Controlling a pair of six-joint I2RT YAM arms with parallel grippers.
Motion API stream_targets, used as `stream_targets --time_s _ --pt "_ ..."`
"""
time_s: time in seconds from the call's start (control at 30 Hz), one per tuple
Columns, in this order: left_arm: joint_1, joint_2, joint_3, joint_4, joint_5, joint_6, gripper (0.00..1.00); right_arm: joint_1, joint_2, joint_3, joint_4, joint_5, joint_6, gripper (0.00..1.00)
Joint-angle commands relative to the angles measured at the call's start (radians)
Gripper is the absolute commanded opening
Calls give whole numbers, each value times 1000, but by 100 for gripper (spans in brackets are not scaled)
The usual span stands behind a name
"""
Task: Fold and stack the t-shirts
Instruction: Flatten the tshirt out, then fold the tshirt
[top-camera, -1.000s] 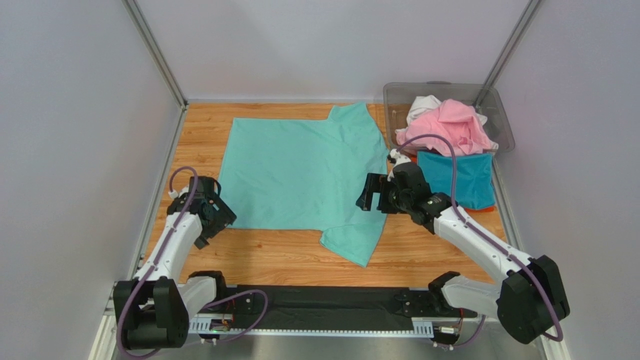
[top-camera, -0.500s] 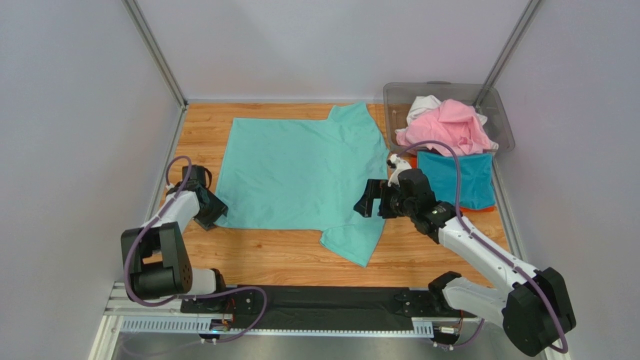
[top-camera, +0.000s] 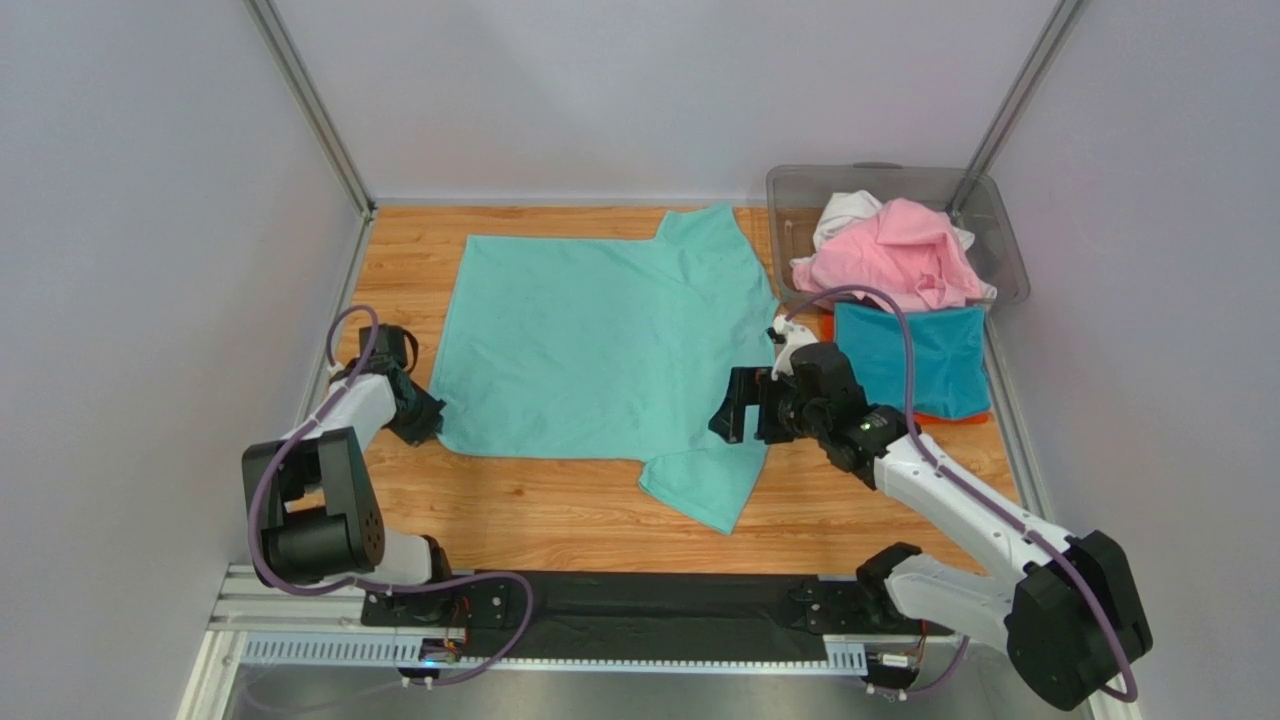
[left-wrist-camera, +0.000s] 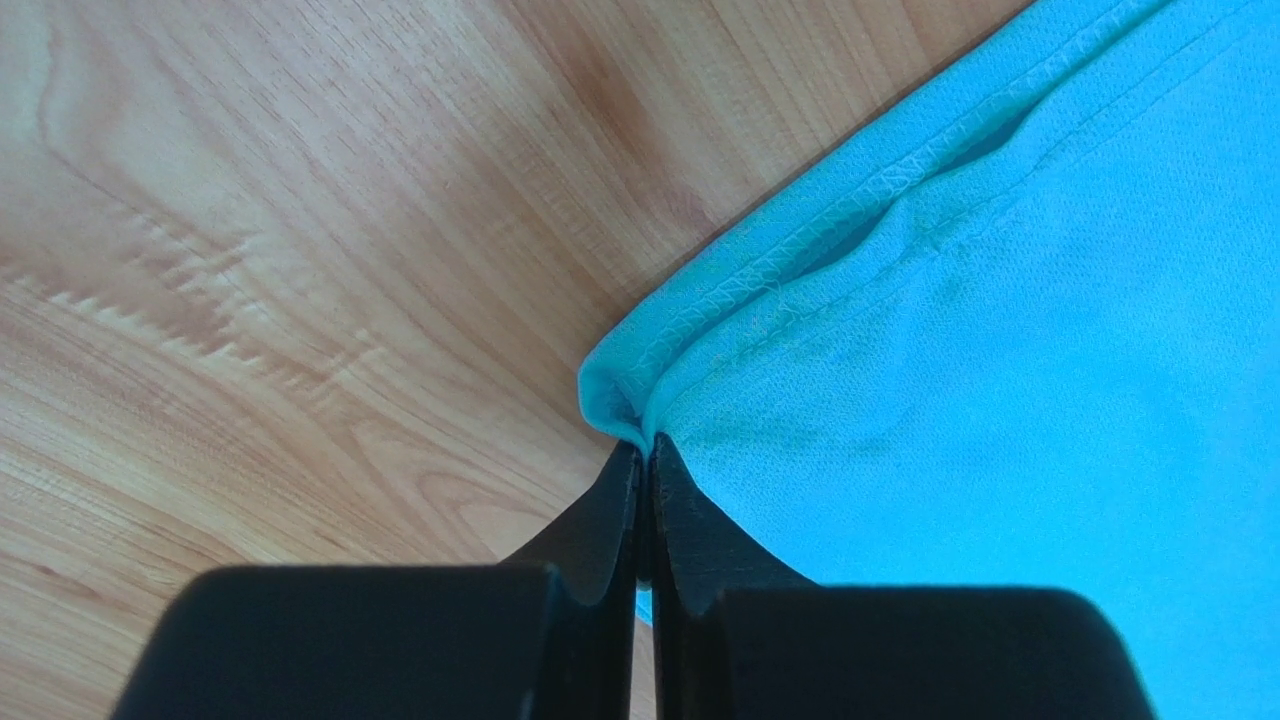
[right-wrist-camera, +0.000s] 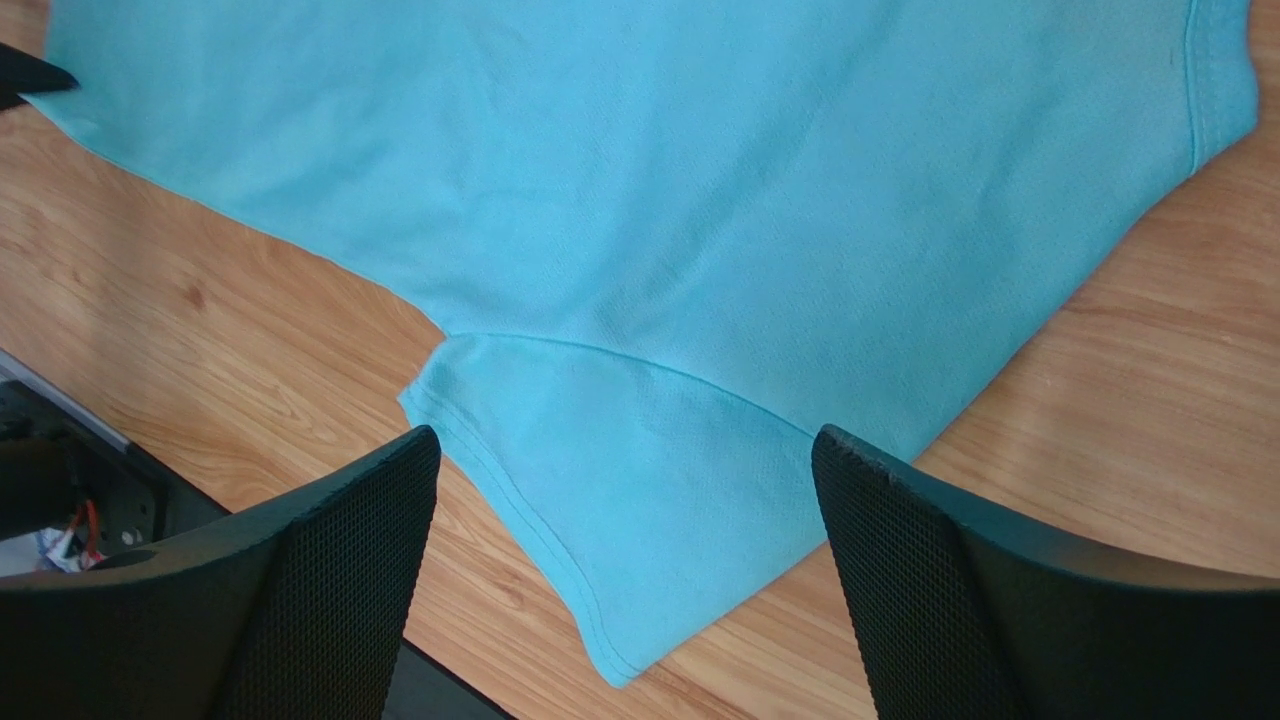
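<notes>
mint green t-shirt (top-camera: 601, 345) lies flat on the desk (top-camera: 571, 518); left fingers (left-wrist-camera: 609, 525), pressed together, pinch its hem corner; right fingers (right-wrist-camera: 323, 585) hang spread wide above its near sleeve.

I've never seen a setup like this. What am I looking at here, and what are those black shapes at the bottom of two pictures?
Two robot arms stand at a wooden table's near edge. One picture looks down from above; the other two come from wrist cameras, so the black shapes are each gripper's fingers. A mint green t-shirt lies flat. The left gripper is shut on its hem corner; the right gripper hangs open over a sleeve. A clear bin holds a pink shirt and a white shirt; a teal blue shirt lies before it.
</notes>
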Motion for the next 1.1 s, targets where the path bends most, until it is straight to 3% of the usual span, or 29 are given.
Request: stream_targets --time_s 0.0,0.2,0.4,0.6,0.77,0.93,1.07 --pt "6 -31 -35 -22 7 -8 3 50 15 32 -61 70 -45 95" --pt "4 -79 -55 -42 11 -5 0 269 90 101 -231 226 -50 92" --pt "6 -102 -61 -44 14 19 0 512 210 160 -373 303 71 86" --pt "6 -114 -64 -49 19 25 0 529 290 138 -458 305 146 79" --pt "6 -118 -69 -53 27 19 0 530 306 97 -412 280 140 73" --pt "6 -143 -74 -59 22 18 0 532 346 97 -387 288 142 58" --pt "4 -169 -77 -76 17 13 0 538 346 92 -401 322 163 36"
